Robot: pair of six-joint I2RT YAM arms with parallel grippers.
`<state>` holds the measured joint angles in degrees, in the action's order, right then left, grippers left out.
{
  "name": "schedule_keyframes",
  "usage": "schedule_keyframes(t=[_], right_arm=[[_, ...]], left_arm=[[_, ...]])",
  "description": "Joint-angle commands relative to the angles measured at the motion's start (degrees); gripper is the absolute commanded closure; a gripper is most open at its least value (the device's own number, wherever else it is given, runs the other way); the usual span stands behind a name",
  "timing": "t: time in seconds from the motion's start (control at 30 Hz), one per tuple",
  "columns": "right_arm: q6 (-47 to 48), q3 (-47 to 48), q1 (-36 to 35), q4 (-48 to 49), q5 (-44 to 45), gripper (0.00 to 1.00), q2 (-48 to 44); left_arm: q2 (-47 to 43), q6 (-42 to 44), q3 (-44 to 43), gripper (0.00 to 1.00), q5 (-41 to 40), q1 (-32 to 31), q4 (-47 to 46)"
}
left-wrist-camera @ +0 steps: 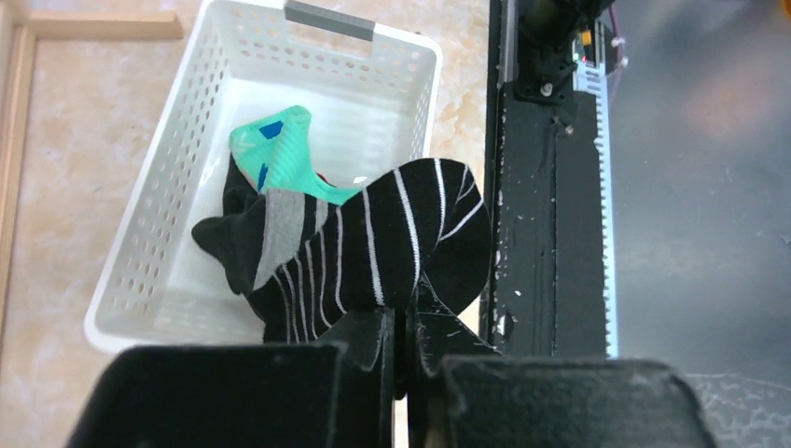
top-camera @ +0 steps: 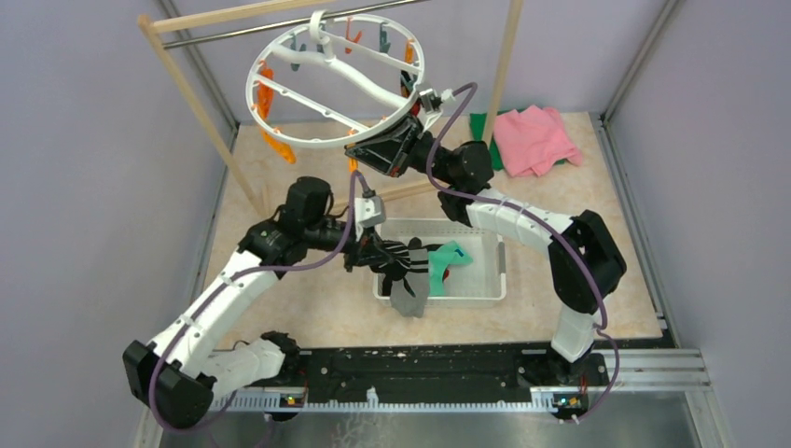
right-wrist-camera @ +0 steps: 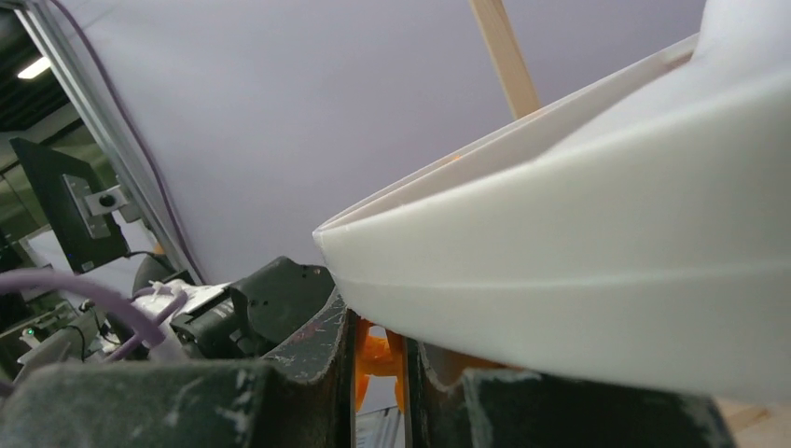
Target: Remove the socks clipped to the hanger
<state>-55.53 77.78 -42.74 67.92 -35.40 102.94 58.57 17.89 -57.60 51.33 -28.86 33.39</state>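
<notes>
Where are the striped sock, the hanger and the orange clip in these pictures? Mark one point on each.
striped sock [left-wrist-camera: 392,243], left wrist view, on its striped middle.
hanger [right-wrist-camera: 606,261], right wrist view, on the broad white rim.
orange clip [right-wrist-camera: 376,359], right wrist view, on the part showing under the rim.

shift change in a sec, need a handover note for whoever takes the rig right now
Left gripper: shut on the striped sock, held at the edge of the white basket.
Right gripper: shut on an orange clip under the hanger ring.
Done: the teal sock lies in the basket.
Left: drop the striped sock in. The top view shows a dark sock still hanging from the ring beside the right gripper, so check there.
</notes>
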Motion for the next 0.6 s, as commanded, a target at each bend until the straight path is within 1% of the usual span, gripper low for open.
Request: schedule_keyframes(t=[0.0, 0.03, 0.1, 0.13, 0.17, 0.2, 0.3, 0.43, 0.53, 0.57], right_arm=[[1.83, 0.57, -0.32, -0.39, 0.51, 0.99, -3.14], [2.19, 0.29, -0.26, -0.67, 0.57, 0.99, -3.47], [3.42, -0.34, -0.27, -1.80, 1.03, 0.99, -4.22], [4.08, -0.47, -0.25, -2.48, 1.15, 0.99, -4.57], [4.71, -0.65, -0.31, -3.31, 1.39, 0.98, -5.08], [5.31, -0.87, -0.26, -4.25, 1.46, 0.97, -5.42], [6.52, -1.27, -0.27, -6.31, 1.77, 0.95, -6.35], [6.83, -2.04, -0.33, -7.87, 2.33, 0.94, -6.76], [7.41, -2.24, -0.58, -9.19, 2.82, 0.94, -6.77], [7.75, -2.28, -0.63, -9.81, 2.89, 0.93, -6.76]], left_arm=[[5.04, 8.74, -1.09, 0.90, -3.89, -5.04, -3.13], [6.25, 10.20, -1.25, 0.76, -5.27, -6.14, -3.15], [8.30, 13.20, -1.05, 0.32, -9.64, -7.74, -3.62], [9.37, 14.39, -0.84, 0.07, -12.18, -8.52, -3.77], [10.07, 15.64, -0.53, 0.02, -14.10, -8.71, -3.81], [10.58, 16.71, -0.12, 0.01, -15.50, -8.75, -3.81], [10.21, 21.27, 1.32, 0.01, -16.30, -8.92, -2.46], [10.47, 27.42, 2.29, 0.01, -17.04, -10.72, -0.75], [12.47, 31.15, 1.91, 0.02, -17.17, -12.13, -0.30], [13.58, 32.00, 1.56, 0.03, -17.36, -12.87, -0.35]])
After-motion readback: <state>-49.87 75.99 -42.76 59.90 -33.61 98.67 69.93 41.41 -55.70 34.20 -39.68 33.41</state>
